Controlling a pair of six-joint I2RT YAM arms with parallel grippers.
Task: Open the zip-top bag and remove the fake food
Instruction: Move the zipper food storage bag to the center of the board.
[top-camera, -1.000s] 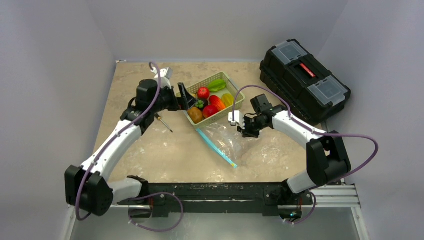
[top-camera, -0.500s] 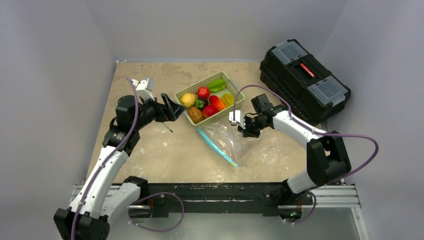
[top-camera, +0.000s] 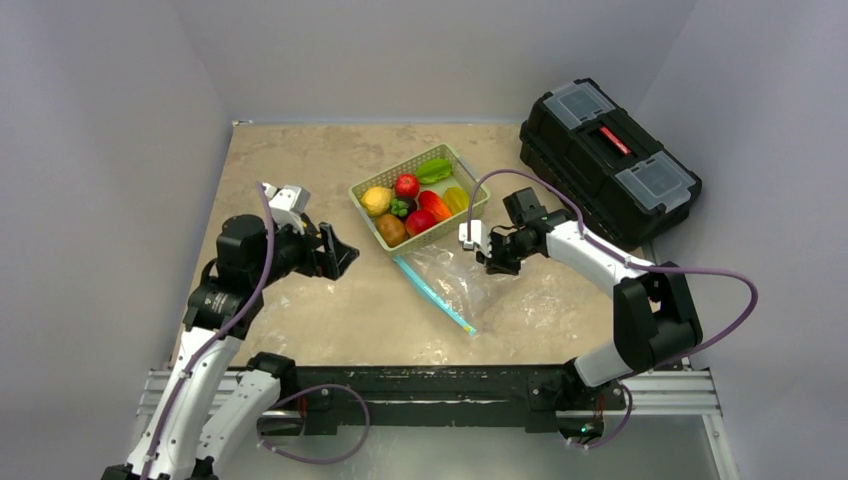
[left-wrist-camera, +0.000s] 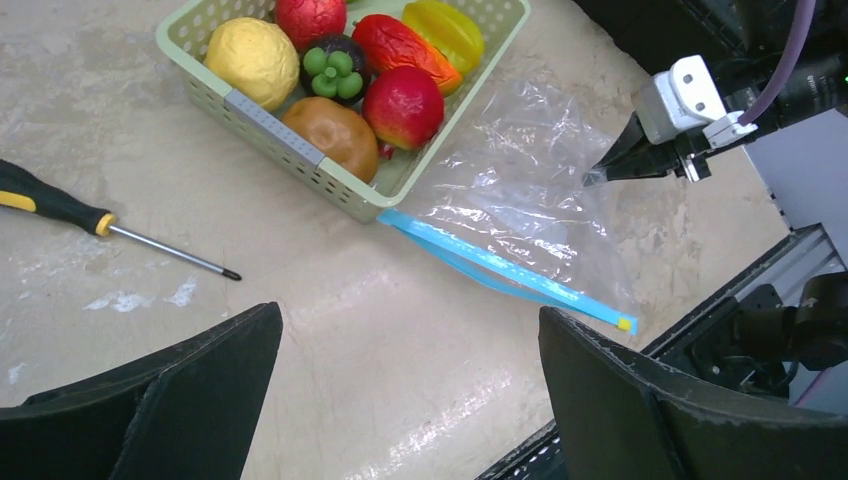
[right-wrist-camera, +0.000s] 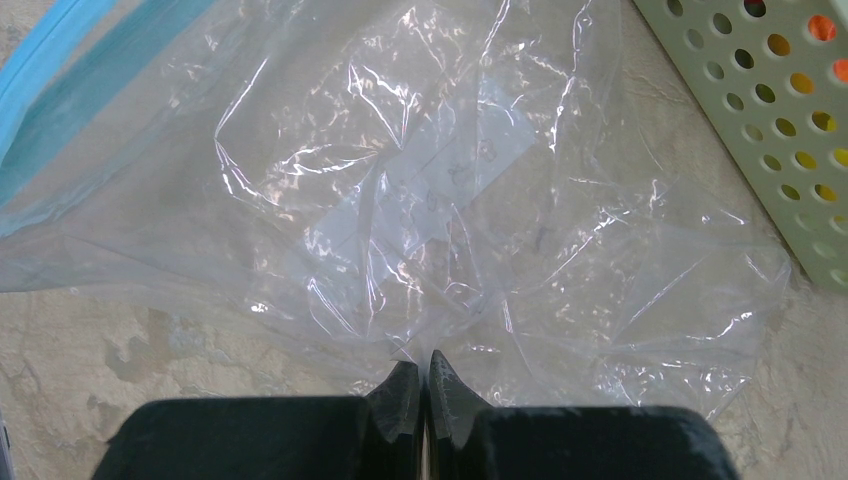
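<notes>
The zip-top bag (top-camera: 455, 278) lies flat and crinkled on the table, in front of the green basket (top-camera: 467, 213). Its light-blue zipper strip (top-camera: 432, 294) faces my left arm and looks parted. I see no food inside the bag (right-wrist-camera: 420, 200). The fake food (top-camera: 406, 205) fills the basket: yellow (left-wrist-camera: 252, 55), brown (left-wrist-camera: 333, 133), red (left-wrist-camera: 403, 105), green and orange pieces. My right gripper (top-camera: 489, 256) is shut on the bag's far edge (right-wrist-camera: 415, 372). My left gripper (top-camera: 337, 252) is open and empty (left-wrist-camera: 410, 315), above bare table left of the bag.
A yellow-and-black-handled screwdriver (left-wrist-camera: 95, 218) lies on the table left of the basket (left-wrist-camera: 300, 150). A black toolbox (top-camera: 608, 160) stands at the back right. The basket's wall (right-wrist-camera: 790, 150) is close to the right gripper's far side.
My left arm has pulled back from over the basket toward the near left, open. A yellow fruit now shows in the basket. The right gripper and bag have not moved.
</notes>
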